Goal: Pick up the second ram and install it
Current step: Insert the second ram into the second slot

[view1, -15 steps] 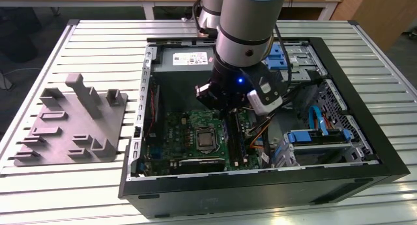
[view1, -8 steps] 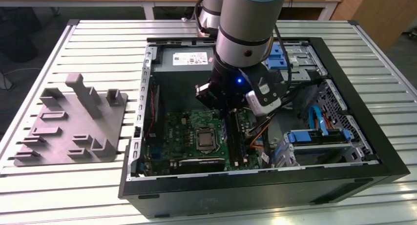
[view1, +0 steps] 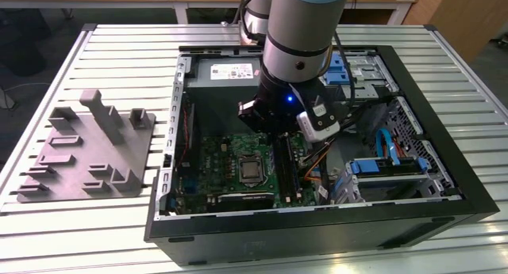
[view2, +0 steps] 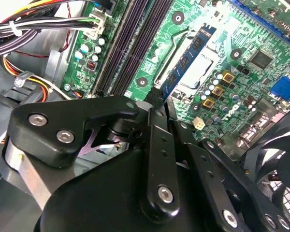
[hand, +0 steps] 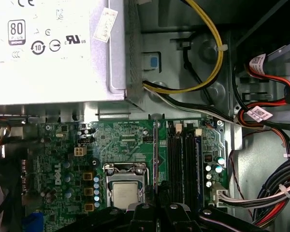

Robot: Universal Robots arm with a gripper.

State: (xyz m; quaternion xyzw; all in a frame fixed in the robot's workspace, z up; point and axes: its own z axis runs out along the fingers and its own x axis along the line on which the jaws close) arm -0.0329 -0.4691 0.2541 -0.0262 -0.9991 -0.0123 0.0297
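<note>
The second ram shows in the second wrist view as a thin dark-blue stick standing on edge, running away from the gripper over the motherboard, beside the processor socket. In the first wrist view the same stick appears edge-on as a narrow upright line between the processor socket and the dark memory slots, its near end disappearing between the black fingers. The fingers are drawn in close on that near end and appear to have the stick clamped — the contact itself is hidden by the linkage.

In the exterior view the gripper hangs low inside the open computer case, over the motherboard near its edge toward the power supply. The arm comes down from above the case's far wall.

Outside the case, on the slatted worktop toward the exterior view's left, stands the grey stepped fixture — well apart from the gripper. Bundled cables lie beside the memory slots.
</note>
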